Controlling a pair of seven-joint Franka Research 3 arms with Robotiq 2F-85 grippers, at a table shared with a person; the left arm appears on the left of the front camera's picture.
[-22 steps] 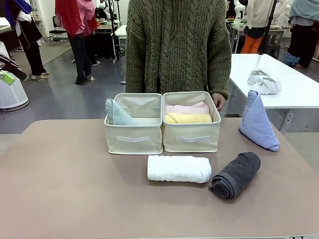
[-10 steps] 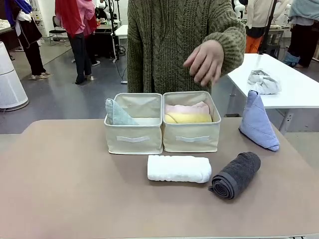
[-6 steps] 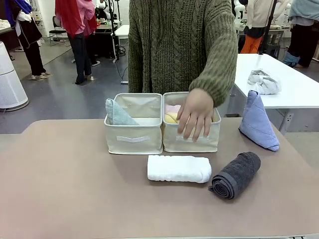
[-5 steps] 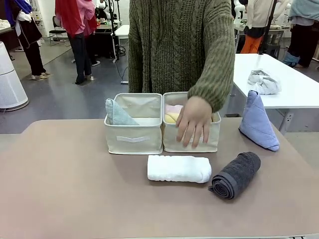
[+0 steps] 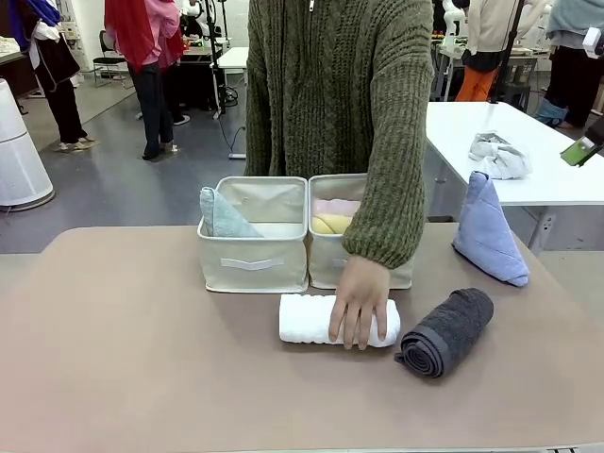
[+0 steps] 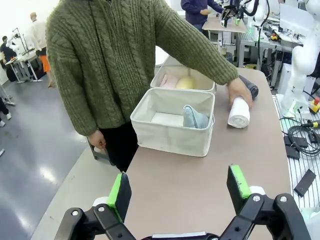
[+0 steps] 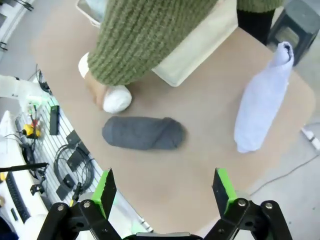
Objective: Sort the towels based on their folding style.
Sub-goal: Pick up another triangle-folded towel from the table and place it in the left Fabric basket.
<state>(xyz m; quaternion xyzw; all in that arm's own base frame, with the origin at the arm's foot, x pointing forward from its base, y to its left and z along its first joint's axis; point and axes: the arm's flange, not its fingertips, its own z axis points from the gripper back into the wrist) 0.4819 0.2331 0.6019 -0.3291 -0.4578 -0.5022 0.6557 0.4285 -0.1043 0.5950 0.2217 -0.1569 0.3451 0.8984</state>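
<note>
A white rolled towel [image 5: 307, 319] lies on the table in front of the bins, and the person's hand [image 5: 358, 302] rests on its right half. Beside it lies a dark grey roll [image 5: 446, 332], also seen from above [image 7: 143, 132]. A periwinkle-blue cone towel [image 5: 488, 234] stands at the right edge [image 7: 261, 104]. A pale teal cone [image 5: 222, 215] sits in the left bin [image 5: 251, 260]. Pink [image 5: 335, 207] and yellow [image 5: 326, 225] rolls lie in the right bin [image 5: 321, 267]. My left gripper [image 6: 179, 191] is open above the table's end. My right gripper [image 7: 166, 192] is open, high up by the table's right side.
A person in an olive knit sweater [image 5: 330, 85] stands at the far side, one arm reaching over the right bin. A grey-white cloth bundle [image 5: 499, 156] lies on a white table behind. Cables and a robot base [image 6: 300, 75] are beside the table.
The person's hand has come down from above the right bin, over its front wall, onto the white roll. The towels have not moved.
</note>
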